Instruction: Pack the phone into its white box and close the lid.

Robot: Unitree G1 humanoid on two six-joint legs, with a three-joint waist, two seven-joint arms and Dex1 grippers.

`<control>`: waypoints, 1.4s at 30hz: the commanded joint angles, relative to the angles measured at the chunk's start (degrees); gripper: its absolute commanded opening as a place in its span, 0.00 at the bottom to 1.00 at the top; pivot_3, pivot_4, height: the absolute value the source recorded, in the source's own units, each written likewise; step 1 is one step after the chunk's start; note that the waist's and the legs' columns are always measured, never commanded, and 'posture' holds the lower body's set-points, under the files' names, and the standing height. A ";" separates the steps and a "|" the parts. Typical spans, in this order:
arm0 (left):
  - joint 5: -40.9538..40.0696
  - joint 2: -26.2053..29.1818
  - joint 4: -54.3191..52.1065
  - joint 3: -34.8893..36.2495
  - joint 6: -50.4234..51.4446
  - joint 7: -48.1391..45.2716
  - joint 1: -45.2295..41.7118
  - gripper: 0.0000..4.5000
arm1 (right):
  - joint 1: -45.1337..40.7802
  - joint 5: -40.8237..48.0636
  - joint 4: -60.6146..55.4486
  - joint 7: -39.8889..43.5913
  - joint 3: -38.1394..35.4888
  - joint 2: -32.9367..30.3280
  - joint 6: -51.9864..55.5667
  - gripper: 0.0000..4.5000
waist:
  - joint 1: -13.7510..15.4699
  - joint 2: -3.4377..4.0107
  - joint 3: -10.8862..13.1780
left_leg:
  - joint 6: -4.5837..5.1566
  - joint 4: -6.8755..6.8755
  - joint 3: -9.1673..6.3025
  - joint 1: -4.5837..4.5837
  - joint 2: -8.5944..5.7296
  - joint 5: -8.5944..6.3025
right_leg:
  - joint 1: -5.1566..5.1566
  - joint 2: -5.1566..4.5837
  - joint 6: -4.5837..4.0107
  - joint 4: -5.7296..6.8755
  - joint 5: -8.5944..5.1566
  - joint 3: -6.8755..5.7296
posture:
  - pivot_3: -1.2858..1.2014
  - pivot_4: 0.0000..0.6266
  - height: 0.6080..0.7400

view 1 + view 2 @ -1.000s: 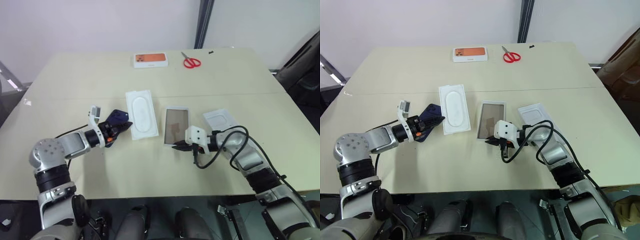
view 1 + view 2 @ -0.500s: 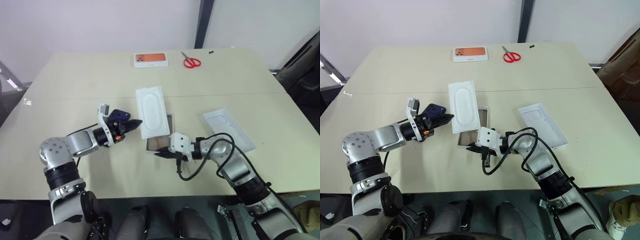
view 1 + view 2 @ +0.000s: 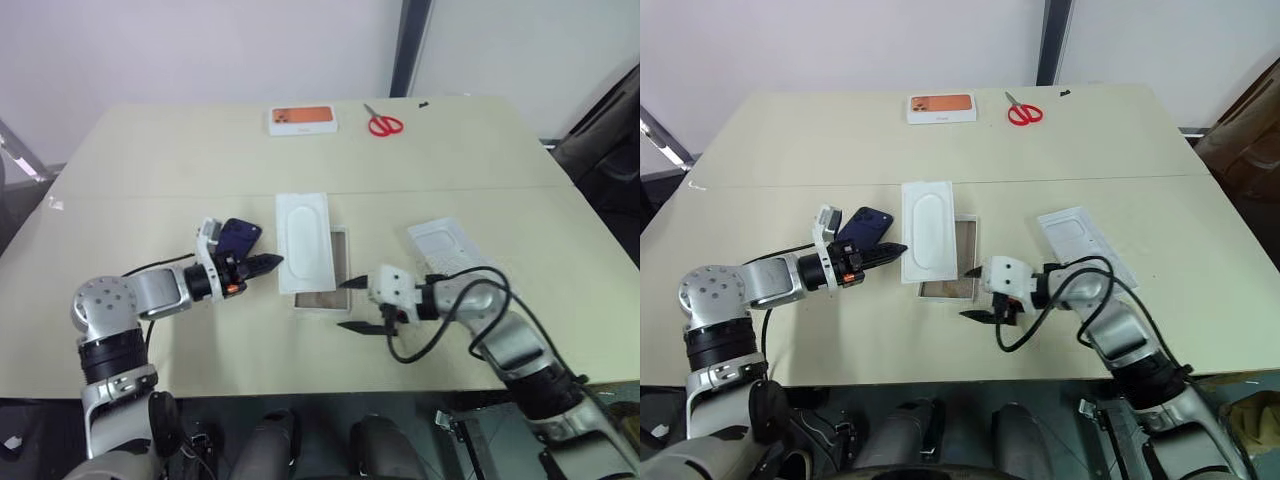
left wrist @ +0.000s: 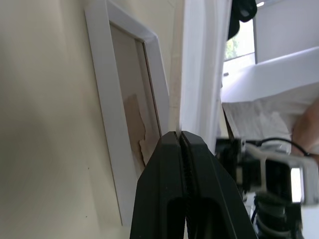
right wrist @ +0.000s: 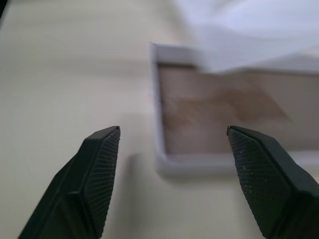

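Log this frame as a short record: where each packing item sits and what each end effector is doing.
phone: flat on the table, outside the box
white box: open, brown floor bare, nothing inside
insert: lies over part of the box
lid: on the table, apart from the box, toward the robot's right
left end effector: shut, tips at the insert's edge
right end effector: open, holds nothing, at the box's near corner

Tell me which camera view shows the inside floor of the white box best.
The right wrist view: the white box shows its brownish floor between the open right gripper. Both eye views show it half covered by the white insert; the left wrist view shows a narrow strip.
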 commanded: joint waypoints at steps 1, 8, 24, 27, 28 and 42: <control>1.57 1.76 -0.73 -4.25 -2.54 -4.38 -0.55 0.00 | 0.38 3.07 -0.49 -0.78 -5.43 -1.47 -0.35 0.80 | -0.02 0.00 0.00 | 0.00 -0.02 0.01 0.00 0.00 0.00 | -0.01 0.00 0.00 0.00 0.00 0.01 | 0.52 0.24 0.95; 5.43 2.83 3.24 -9.13 -5.37 -7.99 -2.03 0.00 | 1.21 2.63 0.69 -3.03 -7.79 -1.86 -1.39 0.80 | -0.02 0.00 0.00 | 0.01 -0.05 0.01 0.00 0.00 0.00 | -0.03 0.00 0.00 0.00 0.00 0.03 | 0.52 0.24 0.95; 4.99 1.47 2.96 -7.03 -4.02 -7.06 -3.99 0.83 | -0.27 1.91 1.22 -5.87 -6.20 0.86 -2.99 0.82 | -0.15 0.00 0.00 | 0.00 -0.03 0.01 -0.06 0.00 0.00 | -0.10 0.00 0.00 0.00 0.00 0.02 | 0.52 0.24 0.95; 5.85 2.64 0.95 -7.64 -6.73 -8.72 -3.07 0.83 | -1.81 2.08 1.15 -6.27 -5.98 2.05 -2.63 0.82 | -0.12 0.00 0.00 | 0.00 -0.04 0.01 -0.07 0.01 0.01 | -0.11 0.01 0.00 0.00 0.00 0.01 | 0.52 0.24 0.95; 8.08 3.78 -1.07 -9.21 -11.04 -10.50 -1.88 0.83 | -2.83 2.72 0.68 -6.81 -5.94 3.09 -1.71 0.82 | -0.13 0.00 0.00 | 0.00 -0.03 0.01 -0.08 0.01 0.01 | -0.11 0.00 0.00 0.00 0.00 0.02 | 0.52 0.24 0.95; 20.17 9.89 -6.80 -10.50 -47.66 -27.90 7.88 0.84 | -12.28 -10.70 11.24 -16.24 7.50 14.29 -1.36 0.02 | -0.14 0.02 0.01 | -0.08 -0.10 0.01 -0.12 -0.01 0.05 | -0.19 -0.03 -0.03 -0.02 0.00 0.02 | 0.52 0.24 0.95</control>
